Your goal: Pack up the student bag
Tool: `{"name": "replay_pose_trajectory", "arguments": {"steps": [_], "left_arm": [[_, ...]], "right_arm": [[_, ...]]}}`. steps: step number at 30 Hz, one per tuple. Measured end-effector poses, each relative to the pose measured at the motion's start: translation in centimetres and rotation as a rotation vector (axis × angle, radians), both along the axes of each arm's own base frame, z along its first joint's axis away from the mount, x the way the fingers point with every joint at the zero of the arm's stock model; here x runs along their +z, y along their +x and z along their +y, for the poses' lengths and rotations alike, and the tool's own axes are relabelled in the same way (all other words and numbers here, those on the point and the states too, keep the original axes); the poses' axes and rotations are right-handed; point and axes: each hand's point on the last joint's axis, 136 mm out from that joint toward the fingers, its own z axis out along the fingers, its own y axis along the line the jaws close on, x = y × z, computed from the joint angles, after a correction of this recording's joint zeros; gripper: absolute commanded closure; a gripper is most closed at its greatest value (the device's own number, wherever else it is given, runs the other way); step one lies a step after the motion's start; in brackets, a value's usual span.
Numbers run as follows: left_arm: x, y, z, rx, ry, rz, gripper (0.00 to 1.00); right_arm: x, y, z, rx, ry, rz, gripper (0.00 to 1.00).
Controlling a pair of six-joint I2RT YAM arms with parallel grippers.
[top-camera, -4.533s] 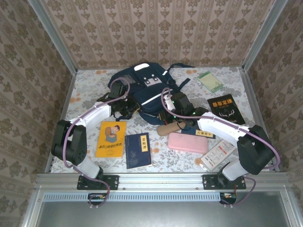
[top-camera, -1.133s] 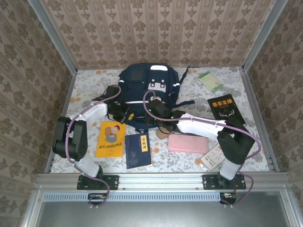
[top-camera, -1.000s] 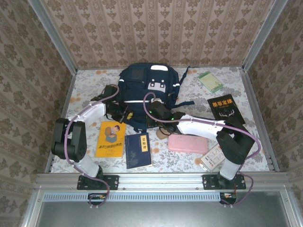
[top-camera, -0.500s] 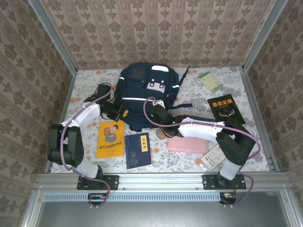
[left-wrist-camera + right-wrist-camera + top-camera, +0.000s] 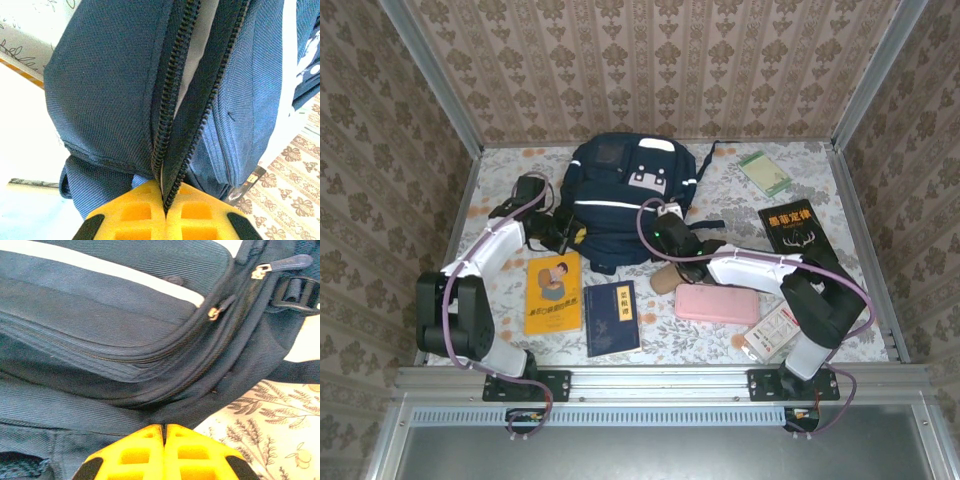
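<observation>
From above, the student bag [image 5: 625, 195] lies in the far middle of the table [image 5: 500, 175], its front side up. It is a rounded navy fabric pack with white stripes. My left gripper [image 5: 568, 232] is at its near-left edge and my right gripper [image 5: 665, 245] at its near-right edge. Bare flowered cloth lies to the left of the bag. Nearer to me lie an orange book [image 5: 553, 292], a blue book [image 5: 611, 317] and a pink case [image 5: 717, 302], all flat rectangles. A black book [image 5: 797, 230] and a green card [image 5: 764, 172] lie to the right, well apart from the bag.

In the left wrist view, my 2 yellow fingers [image 5: 135, 215] are pressed together on the zipper edge of the bag [image 5: 105, 85]. The weave is coarse. The black zipper [image 5: 167, 100] is parted, and pale grey lining [image 5: 197, 60] shows in the gap. I cannot tell what is inside.

In the right wrist view, my 2 fingers [image 5: 135, 457] are closed on a fold of the bag [image 5: 90, 310] at its lower seam. The cloth is ribbed, with a white stripe [image 5: 100, 265], a small zipper pull [image 5: 215, 314] and a dark buckle [image 5: 295, 292]. The table [image 5: 260, 425] shows just beside it.
</observation>
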Motion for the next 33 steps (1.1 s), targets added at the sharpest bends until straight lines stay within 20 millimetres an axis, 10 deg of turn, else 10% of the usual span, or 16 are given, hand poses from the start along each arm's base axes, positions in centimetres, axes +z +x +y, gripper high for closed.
{"name": "replay_pose_trajectory", "arguments": {"steps": [7, 33], "left_arm": [[0.4, 0.1, 0.5, 0.014, -0.002, -0.009, 1.00], [1.0, -0.1, 0.3, -0.016, -0.029, -0.022, 1.00]], "right_arm": [[-0.6, 2.1, -4.0, -0.096, -0.010, 0.010, 1.00], [-1.2, 11.8, -7.2, -0.188, 0.240, 0.125, 1.00]]}}
